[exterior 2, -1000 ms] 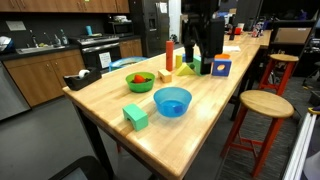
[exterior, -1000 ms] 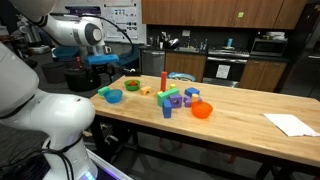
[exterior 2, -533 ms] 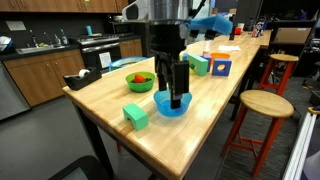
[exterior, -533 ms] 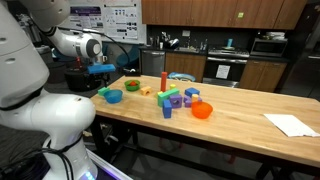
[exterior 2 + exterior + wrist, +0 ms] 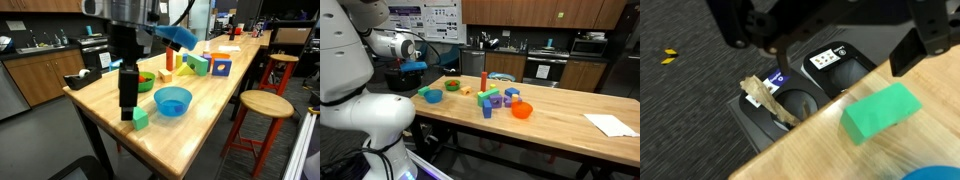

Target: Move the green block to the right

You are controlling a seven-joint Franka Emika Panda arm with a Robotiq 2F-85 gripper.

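Observation:
The green block (image 5: 141, 119) is a small teal-green block lying near the table's end, beside the blue bowl (image 5: 172, 100). It also shows in an exterior view (image 5: 422, 92) and in the wrist view (image 5: 880, 112), close to the table edge. My gripper (image 5: 127, 112) hangs upright just above and beside the block, open and empty. In the wrist view the gripper (image 5: 830, 35) has its dark fingers (image 5: 925, 40) spread wide at the top, with the block below and between them, not touched.
A green bowl (image 5: 143, 79) with small items, a red cylinder (image 5: 169, 55) and a cluster of coloured blocks (image 5: 197, 63) stand farther along the wooden table (image 5: 215, 120). An orange bowl (image 5: 522, 110) and white paper (image 5: 610, 124) lie beyond. A stool (image 5: 265, 105) stands beside the table. A bin (image 5: 805, 90) sits on the floor below the edge.
My gripper has moved a short way sideways and down near the table's end, towards the green block. The block has not moved.

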